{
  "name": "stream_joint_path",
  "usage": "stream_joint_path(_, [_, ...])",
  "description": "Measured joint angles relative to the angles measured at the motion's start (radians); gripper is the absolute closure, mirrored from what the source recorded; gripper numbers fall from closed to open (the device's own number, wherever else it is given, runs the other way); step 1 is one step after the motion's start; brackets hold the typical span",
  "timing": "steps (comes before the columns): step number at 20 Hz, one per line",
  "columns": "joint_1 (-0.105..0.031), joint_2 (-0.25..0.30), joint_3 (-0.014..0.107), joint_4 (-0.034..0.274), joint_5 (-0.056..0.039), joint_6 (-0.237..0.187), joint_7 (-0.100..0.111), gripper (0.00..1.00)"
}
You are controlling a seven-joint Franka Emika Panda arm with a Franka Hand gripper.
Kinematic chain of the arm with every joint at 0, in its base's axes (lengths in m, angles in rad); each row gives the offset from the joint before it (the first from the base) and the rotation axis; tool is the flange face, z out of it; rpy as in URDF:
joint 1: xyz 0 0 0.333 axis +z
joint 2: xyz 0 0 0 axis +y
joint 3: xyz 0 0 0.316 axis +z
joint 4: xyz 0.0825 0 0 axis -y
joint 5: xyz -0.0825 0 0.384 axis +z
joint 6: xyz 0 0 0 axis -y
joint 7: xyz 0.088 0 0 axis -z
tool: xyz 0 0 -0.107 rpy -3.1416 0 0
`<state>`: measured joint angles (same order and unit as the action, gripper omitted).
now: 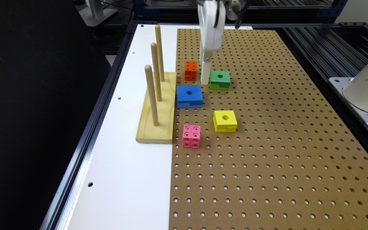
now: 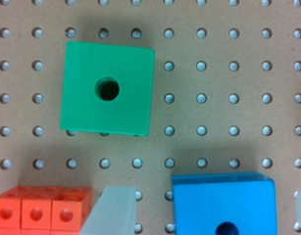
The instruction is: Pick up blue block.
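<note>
The tool (image 1: 204, 80) hangs straight down from a white wrist, its tip low over the pegboard (image 1: 283, 143) in the gap between the orange cube (image 1: 190, 70) and the green block (image 1: 220, 79). In the wrist view one pale finger (image 2: 111, 211) stands between the orange cube (image 2: 39, 210) and the blue block (image 2: 223, 205), and a sliver of the other shows at the picture's edge beyond the blue block, so the tool stands wide and holds nothing. The blue block (image 1: 189, 95) lies flat on the pegboard just in front of the tool's tip, close beside the wooden base (image 1: 158, 111). It is square, so no long axis stands out; its round hole faces up and its edges run nearly parallel to the base's side. Its top layer is a smooth, matte deep blue, and the lower layer is lighter blue with a notch. The green block is the same shape, its lower layer lime. Nearer the camera from the blue block sit a yellow holed block (image 1: 225, 120) and a pink studded cube (image 1: 191, 136). Three round pale dowels (image 1: 154, 72) stand upright in the wooden base, which rests on the white bench (image 1: 120, 179).
</note>
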<state>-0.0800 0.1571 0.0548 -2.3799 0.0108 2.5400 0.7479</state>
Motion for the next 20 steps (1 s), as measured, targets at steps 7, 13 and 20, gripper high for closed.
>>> stream_joint_path(7, [0.001,0.001,0.002,0.017,0.0000,0.001,0.000,0.00])
stream_joint_path(13, [0.001,0.033,0.004,0.039,0.0000,0.011,0.000,0.00])
stream_joint_path(20, [0.002,0.139,0.005,0.064,0.0000,0.102,0.000,0.00])
